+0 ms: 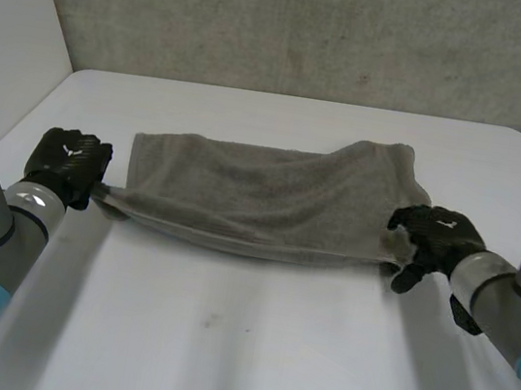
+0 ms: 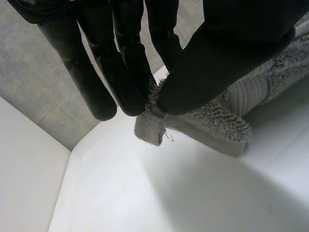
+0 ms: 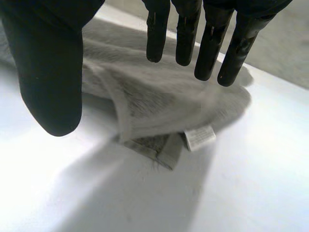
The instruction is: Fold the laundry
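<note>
A grey towel [image 1: 270,196] lies folded over on the white table [image 1: 247,350], its long fold edge toward me. My left hand [image 1: 69,163] pinches the towel's near left corner [image 2: 150,126] between thumb [image 2: 212,63] and fingers [image 2: 120,72], holding it slightly off the table. My right hand [image 1: 435,239] hovers at the towel's near right corner with its fingers [image 3: 207,43] spread and straight, nothing between them and the thumb [image 3: 50,77]. Under that hand the corner [image 3: 159,145] lies on the table with a white label [image 3: 200,137] showing.
A grey wall [image 1: 315,27] rises behind the table's far edge, and a white panel [image 1: 12,21] stands at the far left. Bare table stretches in front of the towel toward me.
</note>
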`<state>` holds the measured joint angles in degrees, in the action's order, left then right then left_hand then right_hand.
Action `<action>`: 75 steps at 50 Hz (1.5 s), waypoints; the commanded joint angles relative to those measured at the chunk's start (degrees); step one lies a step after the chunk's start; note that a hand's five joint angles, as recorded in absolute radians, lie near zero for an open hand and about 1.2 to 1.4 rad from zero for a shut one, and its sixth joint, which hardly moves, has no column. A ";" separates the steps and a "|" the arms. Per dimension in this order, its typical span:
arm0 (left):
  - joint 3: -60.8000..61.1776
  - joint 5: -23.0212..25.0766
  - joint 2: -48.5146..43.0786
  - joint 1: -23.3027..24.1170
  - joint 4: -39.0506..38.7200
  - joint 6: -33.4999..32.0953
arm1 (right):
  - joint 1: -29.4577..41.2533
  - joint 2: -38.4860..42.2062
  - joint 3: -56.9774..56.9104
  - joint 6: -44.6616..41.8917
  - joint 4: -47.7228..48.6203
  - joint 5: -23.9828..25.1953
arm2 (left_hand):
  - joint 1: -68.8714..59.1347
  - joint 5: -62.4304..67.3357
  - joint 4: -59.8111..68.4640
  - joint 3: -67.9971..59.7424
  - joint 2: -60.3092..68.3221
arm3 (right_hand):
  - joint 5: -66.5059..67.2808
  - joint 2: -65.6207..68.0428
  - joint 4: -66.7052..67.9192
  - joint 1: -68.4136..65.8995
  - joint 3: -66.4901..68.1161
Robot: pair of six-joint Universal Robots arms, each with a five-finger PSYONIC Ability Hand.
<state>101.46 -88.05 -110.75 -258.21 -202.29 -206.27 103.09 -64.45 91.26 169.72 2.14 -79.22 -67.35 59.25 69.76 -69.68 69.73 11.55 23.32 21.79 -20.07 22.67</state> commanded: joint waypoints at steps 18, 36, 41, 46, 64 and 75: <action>0.05 0.07 2.03 -7.22 -4.34 0.61 | -2.37 0.73 3.75 -4.82 4.72 -0.23 | -12.65 10.75 10.24 -10.32 10.27 | 12.08 10.31 11.84 -13.55 10.95; 1.11 0.24 1.86 -6.17 -4.70 0.61 | -0.44 5.65 -0.20 -5.98 4.28 0.73 | -12.65 10.75 10.24 -10.32 10.27 | 19.14 17.36 18.90 -20.61 18.01; 1.28 0.24 1.77 -6.26 -4.78 0.61 | -0.26 7.23 -1.17 -6.07 4.28 0.91 | -12.65 10.75 10.24 -10.32 10.27 | 19.32 17.55 19.08 -20.79 18.19; 1.37 0.51 1.77 -6.26 -4.78 0.61 | 0.62 9.16 -2.67 -6.07 4.36 0.82 | -12.65 10.75 10.24 -10.32 10.27 | 19.32 17.55 19.08 -20.79 18.19; 1.46 0.59 1.59 -6.17 -4.78 0.61 | 0.71 12.50 -5.83 -6.16 4.80 0.91 | -12.65 10.75 10.24 -10.32 10.27 | 28.23 26.46 27.99 -29.70 27.10; 1.55 0.59 1.50 -6.17 -4.78 0.61 | 0.71 13.48 -6.98 -6.68 4.80 0.82 | -12.65 10.75 10.24 -10.32 10.27 | 41.14 39.37 40.90 -42.62 40.01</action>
<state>102.92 -87.45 -109.16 -264.38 -207.07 -205.66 103.80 -51.16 84.66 163.42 6.96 -78.32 -67.35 59.26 69.77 -69.68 69.73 32.17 47.90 47.94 -39.61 47.94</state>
